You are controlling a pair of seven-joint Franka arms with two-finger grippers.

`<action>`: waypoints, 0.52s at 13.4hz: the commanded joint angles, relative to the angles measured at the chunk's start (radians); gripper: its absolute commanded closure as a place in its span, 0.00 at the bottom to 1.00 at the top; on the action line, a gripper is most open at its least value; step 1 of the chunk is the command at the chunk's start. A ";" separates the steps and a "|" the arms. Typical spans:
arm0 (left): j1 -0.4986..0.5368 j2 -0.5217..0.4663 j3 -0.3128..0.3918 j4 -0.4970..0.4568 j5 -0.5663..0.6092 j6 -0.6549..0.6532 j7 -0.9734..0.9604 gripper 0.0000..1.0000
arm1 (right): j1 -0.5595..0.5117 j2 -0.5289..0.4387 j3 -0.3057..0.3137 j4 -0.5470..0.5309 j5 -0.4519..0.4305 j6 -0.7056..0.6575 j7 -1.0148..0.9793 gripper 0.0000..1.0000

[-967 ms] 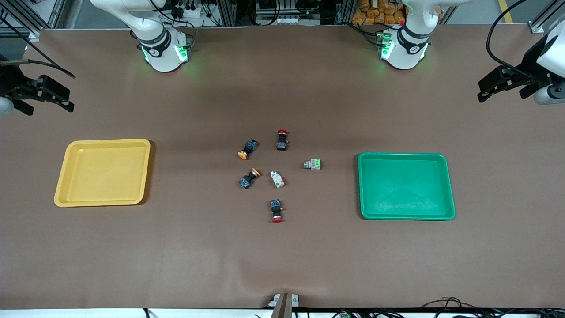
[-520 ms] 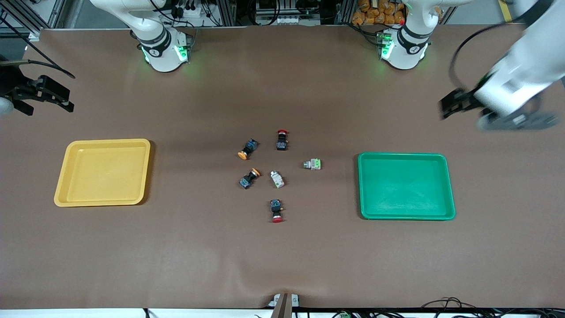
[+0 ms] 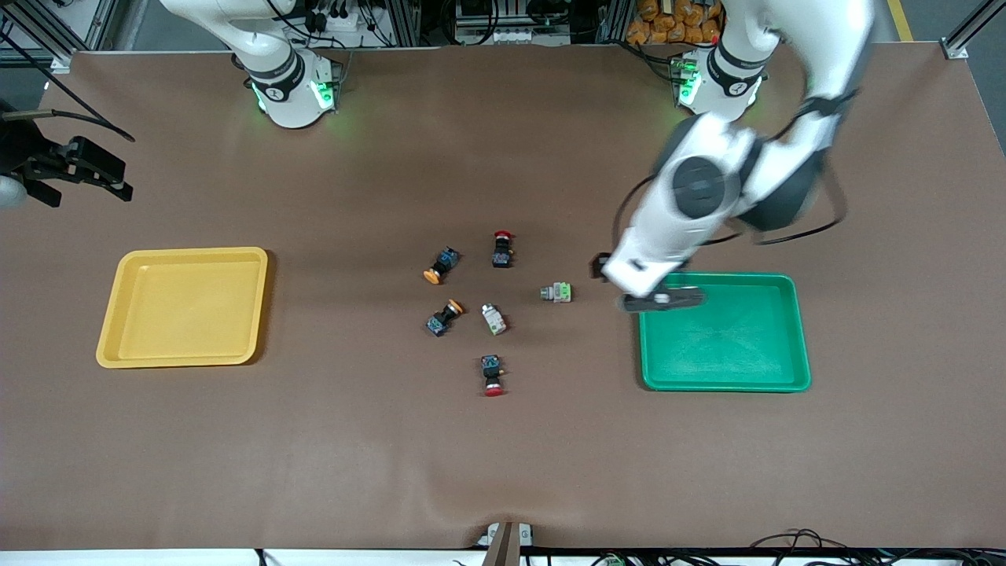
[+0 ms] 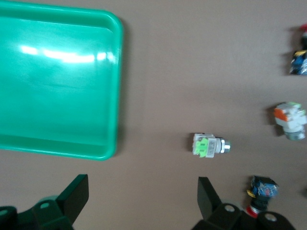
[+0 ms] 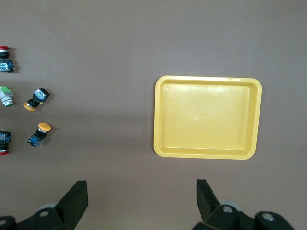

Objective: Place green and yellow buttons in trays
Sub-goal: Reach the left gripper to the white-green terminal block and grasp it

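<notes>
Two white-and-green buttons [image 3: 557,292] [image 3: 493,319] and two yellow-capped buttons [image 3: 440,266] [image 3: 444,317] lie loose at the table's middle. The green tray [image 3: 800,338] sits toward the left arm's end and the yellow tray [image 3: 110,322] toward the right arm's end; both hold nothing. My left gripper [image 3: 603,267] hangs open and empty over bare table between the green tray's corner and the nearest white-and-green button. In the left wrist view the gripper [image 4: 142,199] shows that button [image 4: 209,144] and the tray [image 4: 114,96]. My right gripper [image 3: 118,179] [image 5: 141,199] waits open by the yellow tray [image 5: 206,154].
Two dark switches with red caps [image 3: 502,248] [image 3: 493,375] lie among the buttons, one farther from the front camera and one nearer. The arm bases [image 3: 295,94] [image 3: 719,86] stand along the table's edge farthest from the front camera.
My left arm has swung in from the table's end to the spot between the green tray and the buttons. The right arm and all buttons have not moved.
</notes>
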 commanded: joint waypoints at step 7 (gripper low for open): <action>-0.132 0.273 0.003 0.010 0.072 0.313 -0.231 0.00 | 0.001 0.094 -0.001 0.021 -0.018 -0.001 -0.014 0.00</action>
